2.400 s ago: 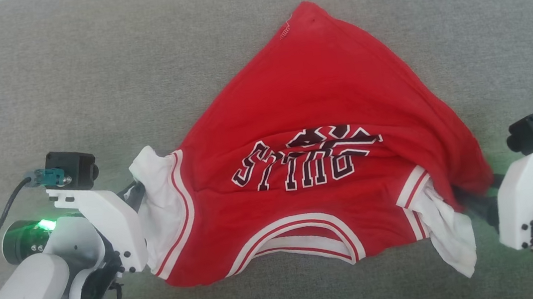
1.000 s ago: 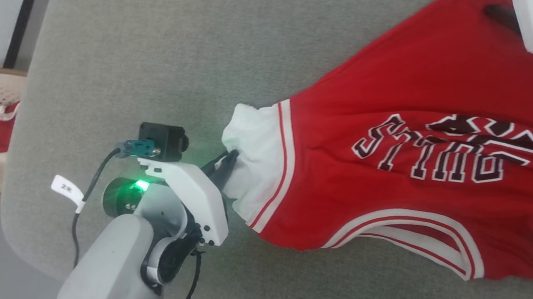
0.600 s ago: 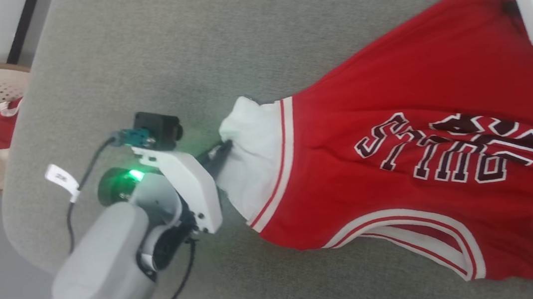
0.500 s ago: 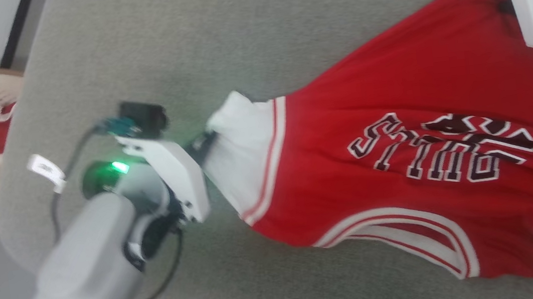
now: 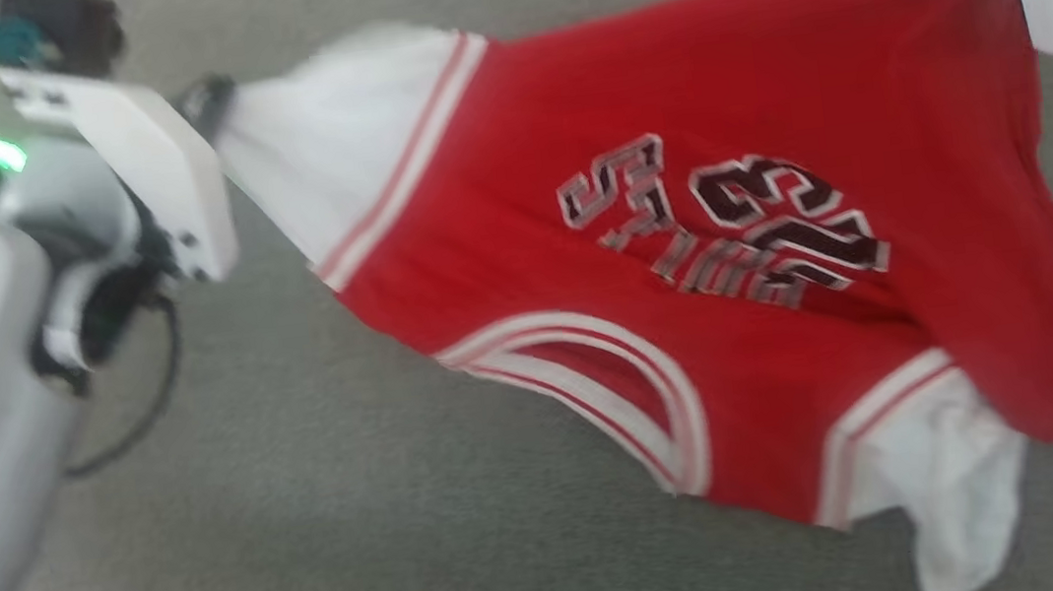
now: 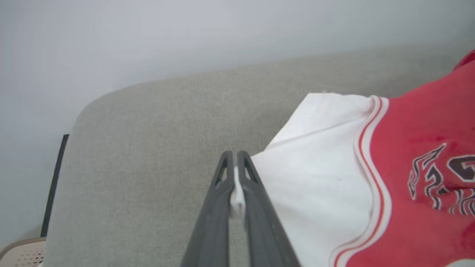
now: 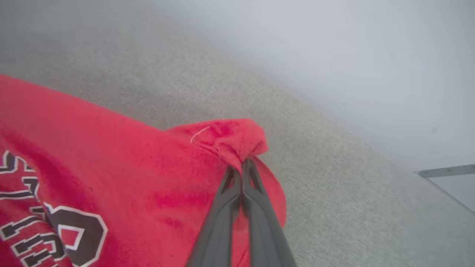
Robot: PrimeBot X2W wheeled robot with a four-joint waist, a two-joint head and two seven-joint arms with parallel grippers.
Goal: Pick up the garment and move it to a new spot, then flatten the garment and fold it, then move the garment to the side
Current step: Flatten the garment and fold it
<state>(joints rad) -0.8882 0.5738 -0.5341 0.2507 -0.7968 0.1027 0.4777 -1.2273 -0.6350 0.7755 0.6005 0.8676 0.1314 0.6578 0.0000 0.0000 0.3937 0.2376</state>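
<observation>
Currently: garment (image 5: 671, 170), red jersey, stretched over grey cushion (image 5: 316, 538); left gripper (image 6: 234, 155) clamped on its white corner, right gripper (image 7: 242, 166) clamped on a red corner.

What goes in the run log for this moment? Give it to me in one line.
step: move garment | left gripper: shut on its white panel | right gripper: shut on a red corner | garment: spread between both over grey cushion

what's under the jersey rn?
Grey upholstered surface shows all around the jersey, which is pinched at two ends by the left gripper and right gripper. The patch directly beneath is covered by the cloth.
</observation>
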